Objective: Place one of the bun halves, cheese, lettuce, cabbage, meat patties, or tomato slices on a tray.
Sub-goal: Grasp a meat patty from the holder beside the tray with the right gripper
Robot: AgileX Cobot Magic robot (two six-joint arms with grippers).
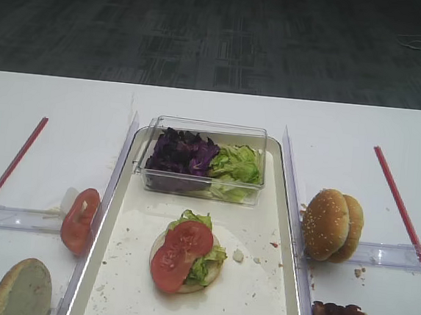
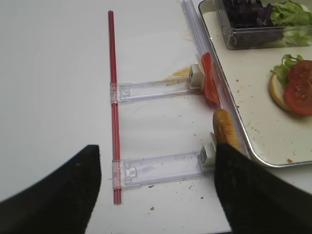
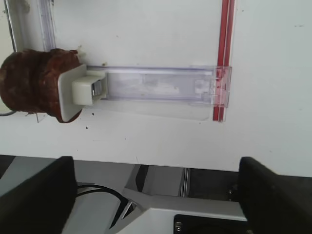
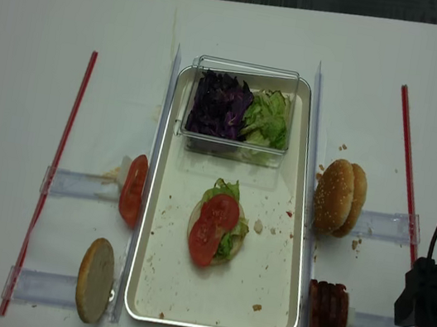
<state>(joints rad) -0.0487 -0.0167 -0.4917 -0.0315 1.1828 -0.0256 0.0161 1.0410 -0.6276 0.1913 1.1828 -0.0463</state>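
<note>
The cream tray (image 1: 259,280) holds a bun half (image 1: 185,282) topped with lettuce (image 1: 205,264) and two tomato slices (image 1: 180,247). More lettuce (image 1: 238,163) and cabbage (image 1: 185,154) fill a clear box at the tray's far end. Left of the tray stand tomato slices (image 2: 209,78) and a bun half (image 2: 225,129) on edge. Right of it are two bun halves (image 1: 331,225) and the stacked meat patties (image 3: 34,85). My left gripper (image 2: 156,148) hangs open over the table beside that left bun. My right gripper (image 3: 156,163) is open at the table's edge, right of the patties. No cheese shows.
Clear plastic holders (image 2: 156,168) and red strips (image 2: 113,97) lie on the white table on both sides of the tray. Clear dividers (image 1: 291,179) stand along the tray's long sides. Crumbs dot the tray and the table.
</note>
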